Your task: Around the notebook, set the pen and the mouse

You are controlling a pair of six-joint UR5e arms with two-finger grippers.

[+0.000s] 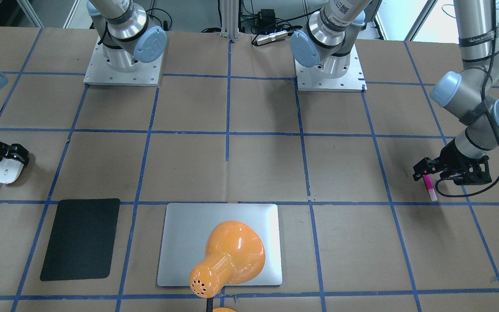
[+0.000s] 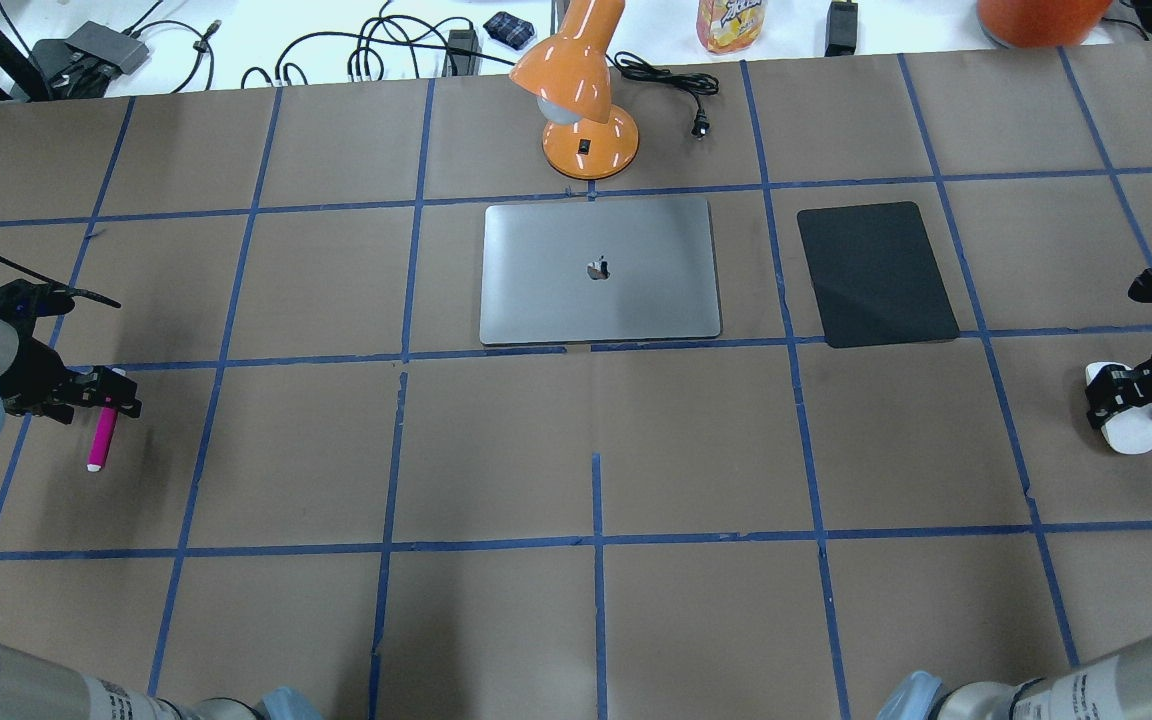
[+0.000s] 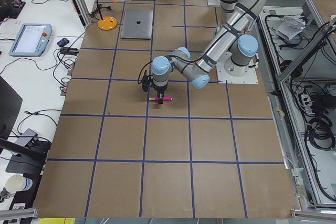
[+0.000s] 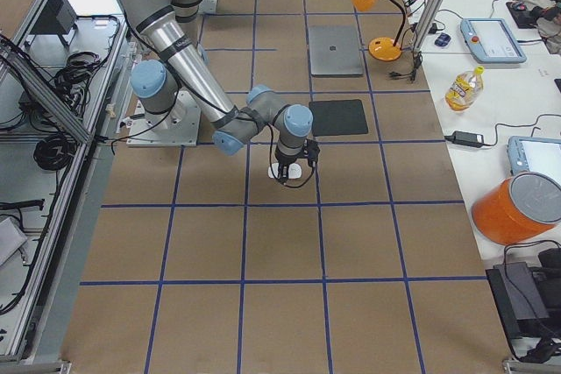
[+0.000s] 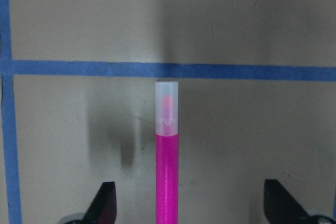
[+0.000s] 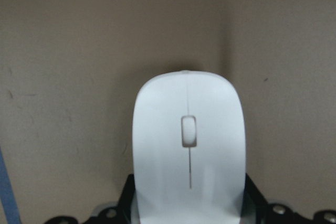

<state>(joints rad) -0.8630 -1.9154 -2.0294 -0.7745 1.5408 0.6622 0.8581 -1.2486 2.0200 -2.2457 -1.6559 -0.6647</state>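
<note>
- Magenta, with a pale cap, the pen [image 2: 102, 432] lies flat on the brown-paper table [image 2: 696, 450] at mid-left of the overhead view. Its long axis runs nearly top to bottom of the frame, and the cap end points toward the lower edge.
- In the left wrist view the cap points up the frame and stops short of a blue tape line [image 5: 236, 70].
- The left gripper [image 5: 191, 207] straddles the pen's uncapped end. It is spread wide and has hold of nothing, with its dark fingers [image 5: 105, 205] well clear on either side.
- The white mouse [image 2: 1128, 428] sits at mid-right of the overhead view, its long axis also roughly top to bottom and slightly tilted. In the right wrist view its wheel end points up the frame.
- The right gripper [image 6: 188, 203] is narrowed onto the mouse's rear, with a finger against each side.
- The silver-grey notebook [image 2: 598, 270] lies closed at upper centre, long side across the frame, well apart from both pen and mouse.
- A black mat [image 2: 876, 275] lies near the notebook's right side, between it and the mouse.
- An orange lamp [image 2: 586, 110] stands just above the notebook's upper edge. In the front-facing view its shade covers part of the notebook.
</note>
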